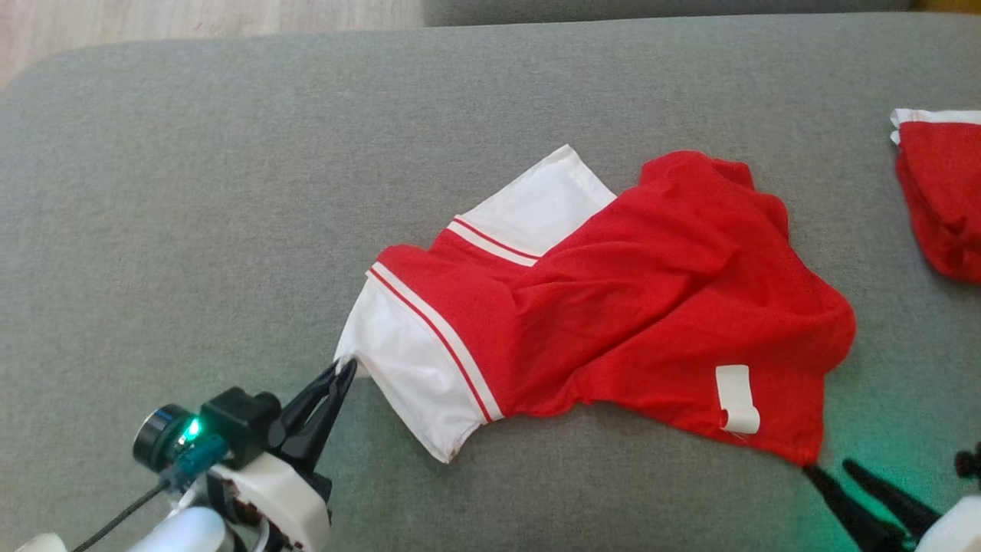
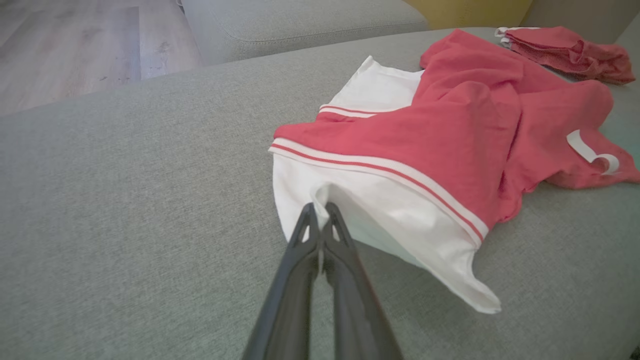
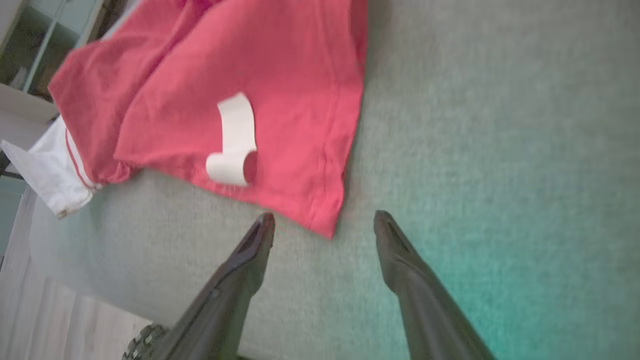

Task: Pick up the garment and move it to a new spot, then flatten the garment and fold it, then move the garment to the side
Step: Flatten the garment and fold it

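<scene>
The garment (image 1: 628, 307) is a red shirt with white, red-striped sleeves, lying rumpled on the grey cushion (image 1: 230, 192). A white label (image 1: 737, 397) curls near its hem. My left gripper (image 1: 343, 366) is shut on the edge of the near white sleeve (image 2: 350, 210), pinching the cloth (image 2: 320, 197) between its tips (image 2: 318, 206). My right gripper (image 1: 828, 469) stands open just off the red hem corner (image 3: 327, 227), the corner lying between and just ahead of the two spread fingers (image 3: 260, 235), touching neither. Nothing is held between them.
A second red garment (image 1: 943, 199) with a white edge lies bunched at the cushion's right side. Wooden floor (image 2: 75, 45) and another grey cushion (image 2: 300, 20) lie beyond the far edge. Bare cushion spreads to the left and front.
</scene>
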